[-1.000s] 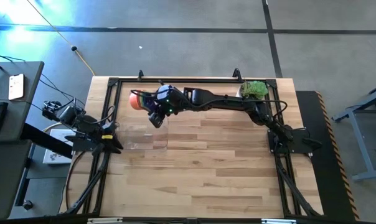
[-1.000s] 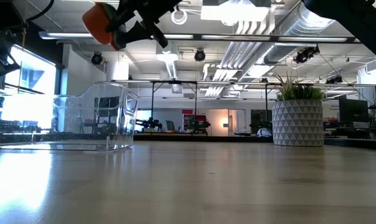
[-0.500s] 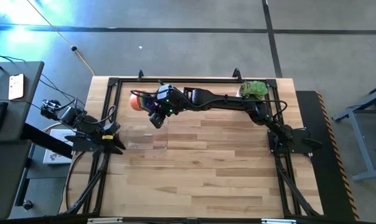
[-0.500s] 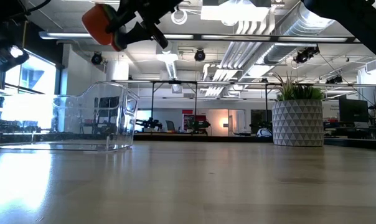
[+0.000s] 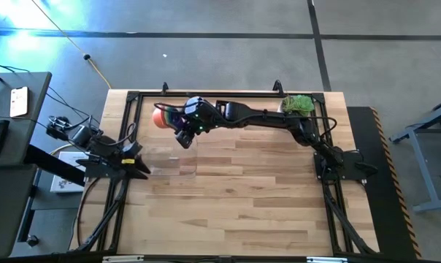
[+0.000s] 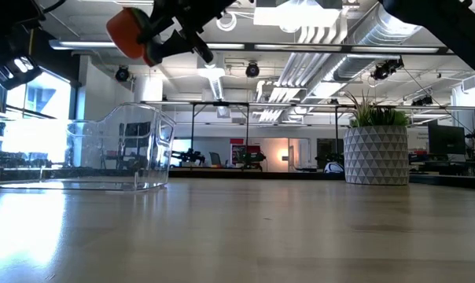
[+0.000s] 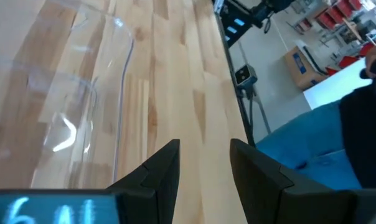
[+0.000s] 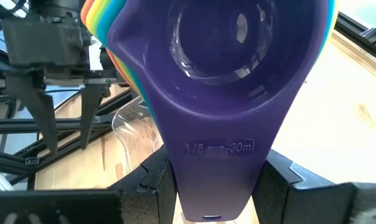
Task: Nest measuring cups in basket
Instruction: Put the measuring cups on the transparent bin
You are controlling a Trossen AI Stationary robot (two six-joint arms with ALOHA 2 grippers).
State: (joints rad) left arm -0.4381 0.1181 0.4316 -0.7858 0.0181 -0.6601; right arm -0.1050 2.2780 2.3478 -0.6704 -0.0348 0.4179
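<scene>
**Holding a nested stack of cups in the air beyond the clear bin**

Reaching across the wooden-plank table from its base on the right side, the right arm carries a nested stack of round plastic measuring cups well above the surface. The right gripper is clamped on the flat handles of the stack. In the right wrist view the purple cup sits innermost, its handle pinched between the two dark fingers, while rims of yellow, orange and other colours fan out behind it. From the high view the orange-red outer bowl and the coloured rims of other cups show, sticking out past the gripper toward the table's far left part. The low view shows the same orange bowl hanging high above the tabletop.

The clear, see-through rectangular plastic basket stands on the table near its left edge, just on the near side of the held stack as the high view shows it; no cup shows inside it. Its low walls appear in the low view and in the left wrist view.

The left gripper moves slowly at the table's left edge, just beside the basket, its fingers standing apart with nothing between them.

A white patterned pot with a green plant stands at the far right corner.
</scene>
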